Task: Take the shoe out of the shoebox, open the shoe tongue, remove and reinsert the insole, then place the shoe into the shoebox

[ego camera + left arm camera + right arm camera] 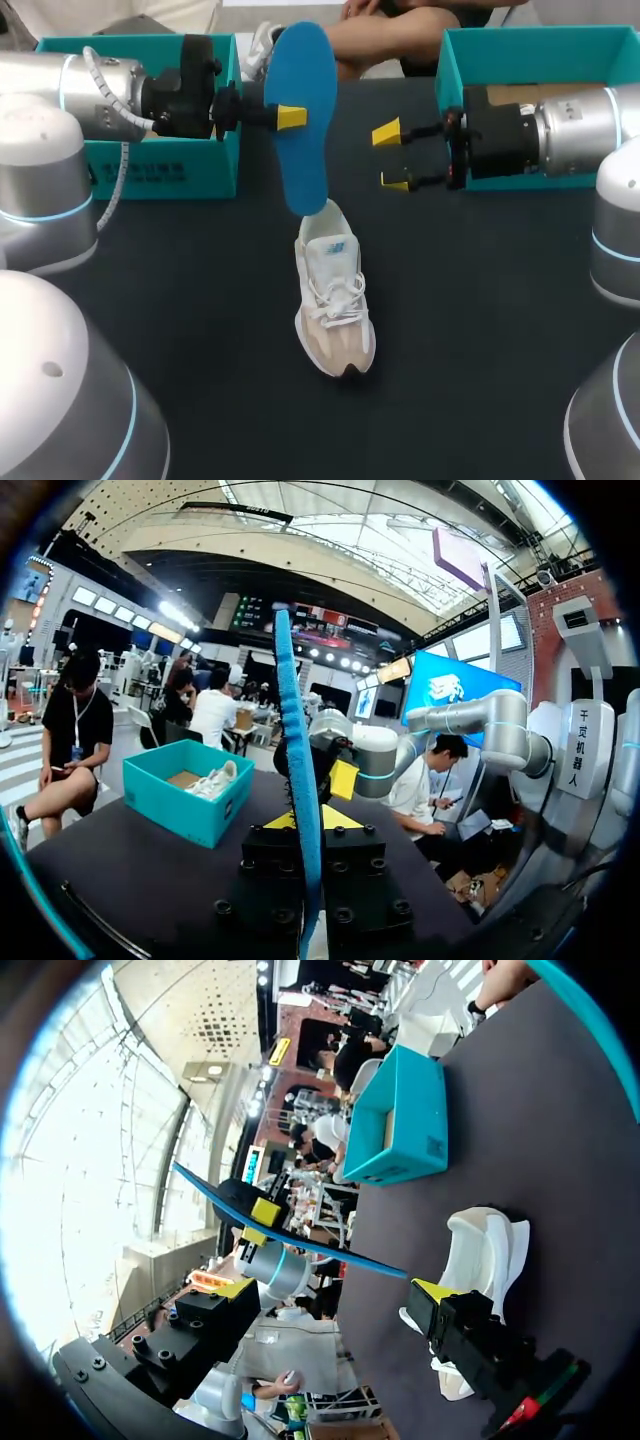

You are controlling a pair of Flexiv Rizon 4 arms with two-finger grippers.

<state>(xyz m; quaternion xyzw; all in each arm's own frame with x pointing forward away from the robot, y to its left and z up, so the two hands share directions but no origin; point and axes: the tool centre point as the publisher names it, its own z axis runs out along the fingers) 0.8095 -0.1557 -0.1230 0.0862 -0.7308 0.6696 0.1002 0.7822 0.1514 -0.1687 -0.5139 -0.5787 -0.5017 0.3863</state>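
Note:
A blue insole [305, 120] hangs upright above the table, my left gripper [290, 117] shut on its edge. In the left wrist view the insole [296, 770] stands edge-on between that gripper's [302, 820] yellow tips. A white and beige shoe [335, 300] lies on the dark table right below the insole's lower end, toe toward the front. My right gripper [391, 157] stands open just right of the insole, nothing between its fingers. In the right wrist view the insole [290, 1235] runs ahead of the open right gripper [335, 1290], the shoe [480, 1250] beyond it.
A teal shoebox [140, 150] stands at the back left under my left arm, also in the right wrist view [400, 1120]. A second teal box [540, 55] stands at the back right behind my right arm; the left wrist view shows that box [185, 800] holding a white shoe [215, 780].

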